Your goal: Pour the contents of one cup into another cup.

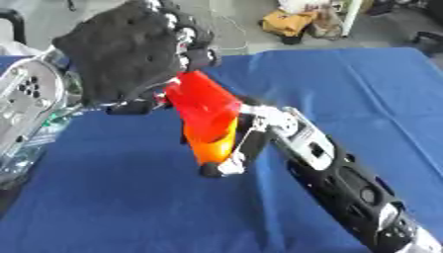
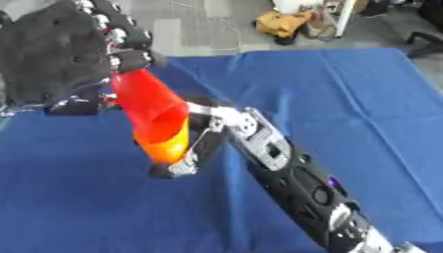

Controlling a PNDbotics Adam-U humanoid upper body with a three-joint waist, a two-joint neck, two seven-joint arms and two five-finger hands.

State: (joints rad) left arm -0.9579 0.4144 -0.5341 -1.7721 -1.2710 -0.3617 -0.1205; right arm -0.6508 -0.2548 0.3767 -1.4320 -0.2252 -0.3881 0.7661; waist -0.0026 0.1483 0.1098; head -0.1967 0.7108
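Blue cloth (image 1: pixel 363 89) covers the table under both hands. Beyond its far edge, past the hands: grey floor with a yellow-brown bundle (image 1: pixel 288 22) and a white post (image 2: pixel 343 17) — well apart from the work. Clear plastic clutter (image 1: pixel 34 143) sits at the table's left edge, below the left arm.

Left hand (image 1: pixel 121 54), in a black glove, fills the upper left and blocks most of what lies behind it. Its fingers are curled round the upper end of the red cup (image 1: pixel 203 101) — clamped on it, cup tilted, mouth facing down toward the right.

Right hand (image 1: pixel 251 141) comes up from the lower right, forearm running diagonally across the cloth. Its fingers are wrapped round the orange cup (image 1: pixel 212 146), which sits directly under the red cup. The 2 cups overlap — red cup's lower end is at or inside the orange cup's mouth; cannot tell which. Contents not visible.

Both cups are between the 2 hands, held above the cloth, not resting on it.

No readable writing or labels on cups, arms or cloth.
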